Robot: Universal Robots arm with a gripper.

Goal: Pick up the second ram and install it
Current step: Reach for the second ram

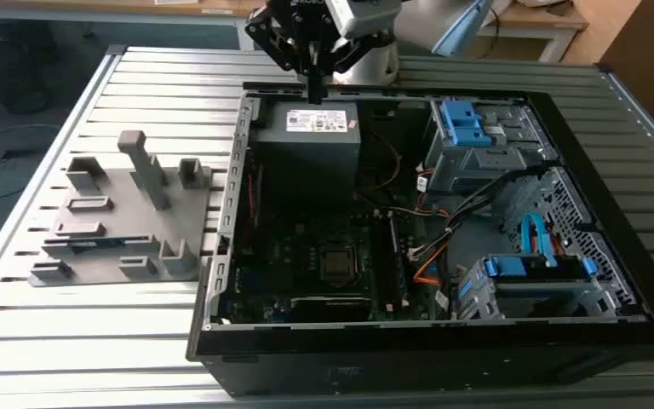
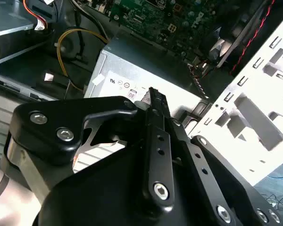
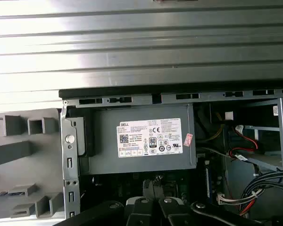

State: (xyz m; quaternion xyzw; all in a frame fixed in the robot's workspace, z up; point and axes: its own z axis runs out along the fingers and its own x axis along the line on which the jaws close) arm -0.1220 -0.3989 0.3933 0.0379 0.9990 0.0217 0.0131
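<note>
Exterior view: the gripper [image 1: 316, 92] hangs just above the far edge of the power supply [image 1: 304, 145], close to the far rim of the open computer case [image 1: 236, 187].
Claw: clenched. In the second wrist view its fingertips [image 2: 153, 100] meet with no gap showing, and I cannot tell whether anything thin is pinched between them.
Second ram: I cannot place it with certainty. A long dark strip standing in the memory slots [image 1: 398, 256], on the near side of the power supply and toward the exterior view's right of it, may be it.
Fixture: the grey fixture [image 1: 111, 221] with upright posts sits outside the case, to the exterior view's left of the power supply.
Risk: a straight drop would likely strike the power supply's labelled face. A low sideways sweep could catch the case rim or snag the cables [image 1: 463, 213] off the power supply's right side.
Open room: there is free air above the power supply. Lower down it is tight between the power supply, the blue drive cage [image 1: 463, 128] and the wiring.
</note>
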